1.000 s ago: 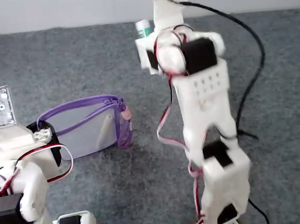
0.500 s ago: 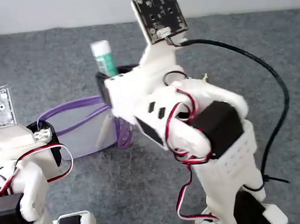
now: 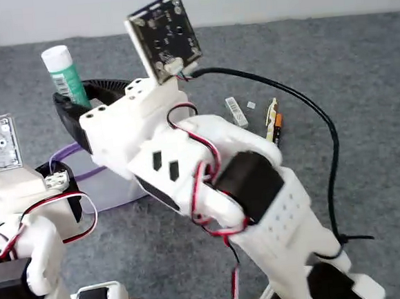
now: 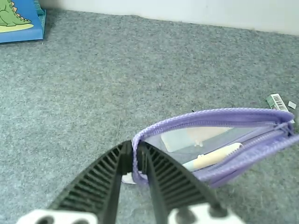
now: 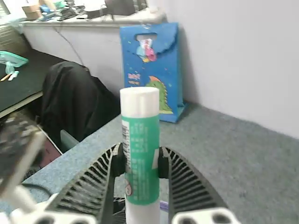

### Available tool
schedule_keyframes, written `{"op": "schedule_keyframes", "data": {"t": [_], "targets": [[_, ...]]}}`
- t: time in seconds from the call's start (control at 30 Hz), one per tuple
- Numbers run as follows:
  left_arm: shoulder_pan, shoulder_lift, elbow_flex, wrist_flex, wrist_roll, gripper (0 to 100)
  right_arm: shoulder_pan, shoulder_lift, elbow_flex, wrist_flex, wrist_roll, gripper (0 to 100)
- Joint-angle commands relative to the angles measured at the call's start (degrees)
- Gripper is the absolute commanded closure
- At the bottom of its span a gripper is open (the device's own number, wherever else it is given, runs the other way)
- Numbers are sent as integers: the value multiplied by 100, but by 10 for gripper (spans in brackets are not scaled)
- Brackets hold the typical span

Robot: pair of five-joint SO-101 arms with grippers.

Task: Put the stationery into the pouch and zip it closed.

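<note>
Glue stick clamped in right gripper; pouch rim pinched by left gripper

Right gripper (image 5: 140,156): both black ribbed fingers (image 5: 100,175) are pressed against the lower body of the glue stick (image 5: 140,140), one on each side. The stick's long axis runs straight out from between the fingers, white cap at the far end and green label below it. In the high view the right gripper (image 3: 85,103) is raised off the table (image 3: 360,74), and the glue stick (image 3: 62,74) stands near upright, cap up, leaning slightly toward the far left. It sits beyond the pouch (image 3: 109,181) and does not touch it.

Left gripper (image 4: 134,149): jaws almost together, nipping the purple zip edge at one end of the pouch (image 4: 219,135). The pouch lies on the grey table with its long axis running away from this gripper toward the right arm. The zip is open and its mouth is spread. A pale stick (image 4: 212,156) lies inside, lengthwise along the pouch.

On the table past the right arm: a small white barcoded piece (image 3: 234,111) and, near it, an orange-and-black pen (image 3: 275,123), both well apart from the pouch.

Background: a blue gift bag (image 5: 152,70) stands against the wall.
</note>
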Motion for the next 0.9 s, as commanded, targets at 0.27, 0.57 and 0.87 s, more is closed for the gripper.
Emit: {"op": "schedule_keyframes", "data": {"t": [0.27,0.57,0.87], "targets": [[44,193,92,-26,-18,989,92,-1464,2514,-1727,378,993],[53,193,101,-26,-18,989,92,-2202,5266,-4752,1371,993],[44,158,303,-35,-26,989,84,-2202,6435,-5481,1459,992]]}}
